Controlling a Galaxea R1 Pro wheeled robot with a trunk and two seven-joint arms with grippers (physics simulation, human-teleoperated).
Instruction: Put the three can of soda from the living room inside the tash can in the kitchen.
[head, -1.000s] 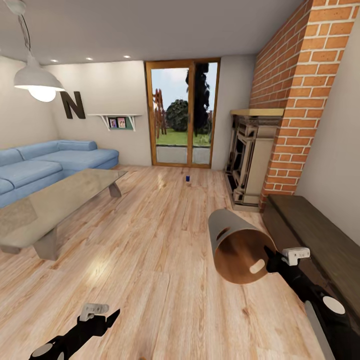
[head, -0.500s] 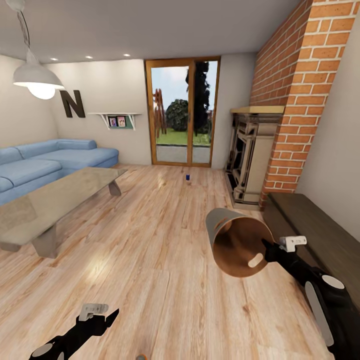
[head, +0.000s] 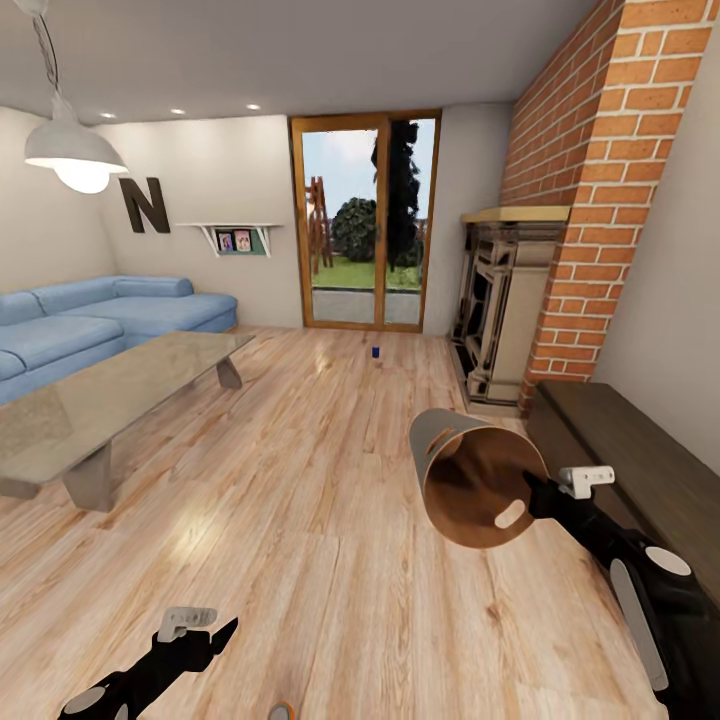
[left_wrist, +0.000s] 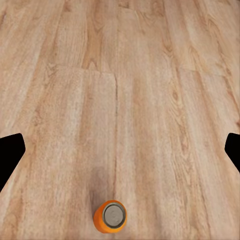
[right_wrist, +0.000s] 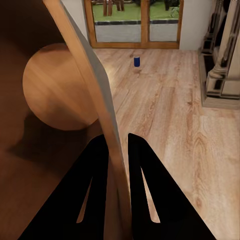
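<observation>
Living room, plank floor (head: 300, 500), grey surface (head: 110, 395) by sofa (head: 100, 320), my right pincer (right_wrist: 118, 165) clamped on bin (head: 470, 480) rim, left pincer (left_wrist: 120, 150) wide open above orange can (left_wrist: 110, 216), blue can (head: 375, 353) near doors (head: 365, 225)

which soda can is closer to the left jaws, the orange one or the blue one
The orange can, standing upright on the wood floor just ahead of the open left gripper. The blue can stands far off across the room, near the glass doors.

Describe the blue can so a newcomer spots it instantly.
Look to the glass doors at the far end of the room. On the wood floor just before them stands the blue can, alone, tiny and dark against pale planks.
</observation>
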